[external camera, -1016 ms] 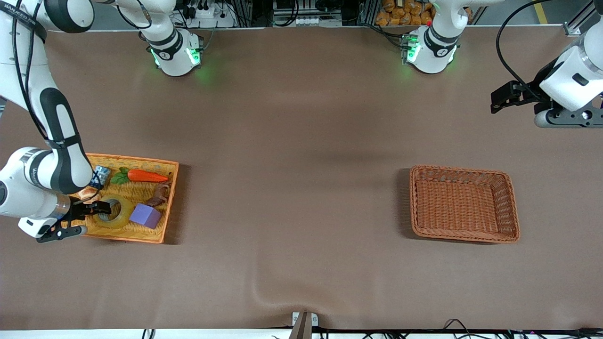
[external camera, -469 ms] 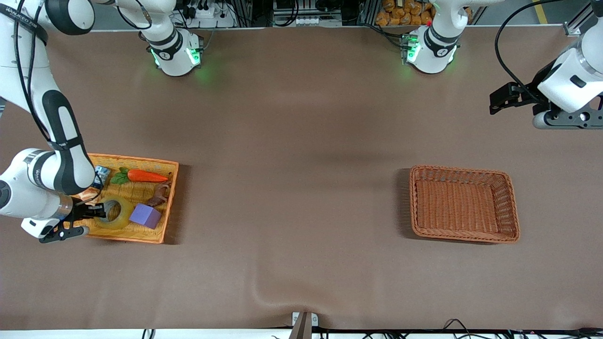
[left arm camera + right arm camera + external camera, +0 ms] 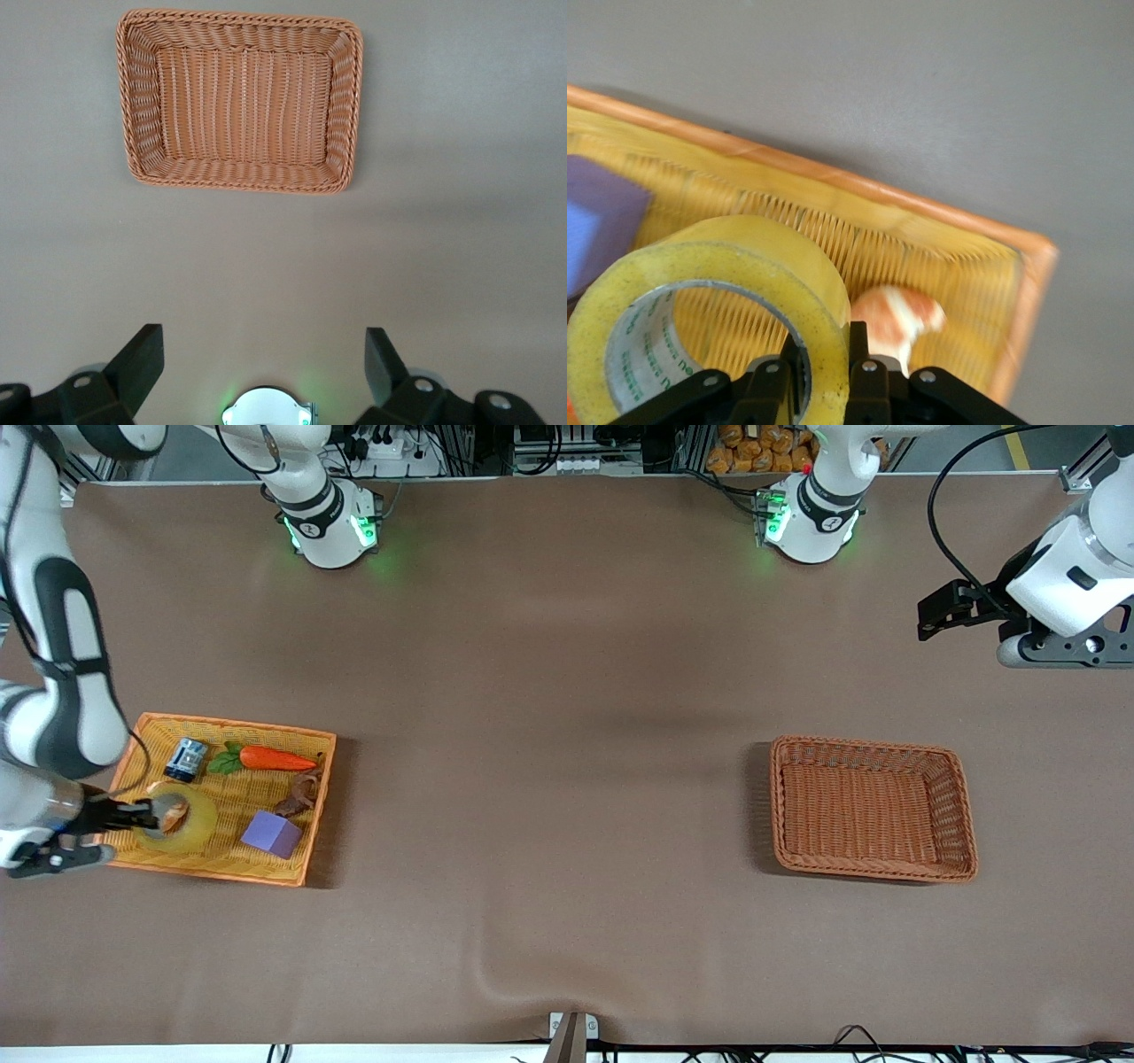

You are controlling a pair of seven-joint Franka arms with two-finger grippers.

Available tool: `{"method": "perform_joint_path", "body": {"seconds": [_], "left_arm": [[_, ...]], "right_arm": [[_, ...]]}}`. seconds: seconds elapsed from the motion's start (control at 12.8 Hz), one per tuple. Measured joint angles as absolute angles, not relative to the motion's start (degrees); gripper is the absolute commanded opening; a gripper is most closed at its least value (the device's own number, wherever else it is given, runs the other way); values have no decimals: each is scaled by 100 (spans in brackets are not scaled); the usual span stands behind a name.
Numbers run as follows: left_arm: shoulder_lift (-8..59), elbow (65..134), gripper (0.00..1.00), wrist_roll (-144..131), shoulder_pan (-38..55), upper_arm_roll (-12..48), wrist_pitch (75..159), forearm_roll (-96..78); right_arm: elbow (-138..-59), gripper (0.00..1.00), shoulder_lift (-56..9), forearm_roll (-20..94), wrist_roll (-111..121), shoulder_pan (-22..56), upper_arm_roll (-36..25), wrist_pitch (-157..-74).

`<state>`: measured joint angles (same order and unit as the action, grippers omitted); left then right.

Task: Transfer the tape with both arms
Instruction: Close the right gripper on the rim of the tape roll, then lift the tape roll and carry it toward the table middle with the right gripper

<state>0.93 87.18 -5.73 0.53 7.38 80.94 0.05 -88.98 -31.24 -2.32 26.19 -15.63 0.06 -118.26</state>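
Pinching the wall of the tape [image 3: 180,820]: right gripper [image 3: 146,815], fingers pressed together on the ring, one inside the core and one outside, as the right wrist view shows [image 3: 722,328]. The roll hangs tilted over the orange tray [image 3: 312,806], lifted off the weave, probably so it can be carried out for the hand-over.

Under and beside the held roll, in the tray: purple cube [image 3: 272,833] just beside; a small orange-and-white item [image 3: 897,319] below the fingers, kind unclear; brown figure [image 3: 301,794] near; small can [image 3: 186,759] and toy carrot [image 3: 266,757] along the tray's edge closest to the bases.

Right arm: reaches in from the table's edge at its own end, wrist low, forearm rising steeply.

Brown basket [image 3: 873,808]: well apart, toward the left arm's end, nothing in it; likely the destination.

Left gripper [image 3: 952,607]: spread wide, holding nothing, raised over bare table near its own end, arm waiting; its wrist camera looks down on the basket [image 3: 239,99].
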Motion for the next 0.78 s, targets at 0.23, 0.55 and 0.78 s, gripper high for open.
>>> {"method": "perform_joint_path", "body": {"seconds": [0.23,0.55,0.78], "left_arm": [[94,8723,100,-573,53,744,8107,5],[94,8723,100,-573,48,748,8118,5],[95,8733,100,-574,44,749,8132,5]], "right_arm": [[-8889,0,-2313,-221,2611,-1511,112,-11014],[-8744,0,-2070,-179,1252,-673,297,-10361],[-8709,0,-2117,286,-611,441,418,-10351]]}}
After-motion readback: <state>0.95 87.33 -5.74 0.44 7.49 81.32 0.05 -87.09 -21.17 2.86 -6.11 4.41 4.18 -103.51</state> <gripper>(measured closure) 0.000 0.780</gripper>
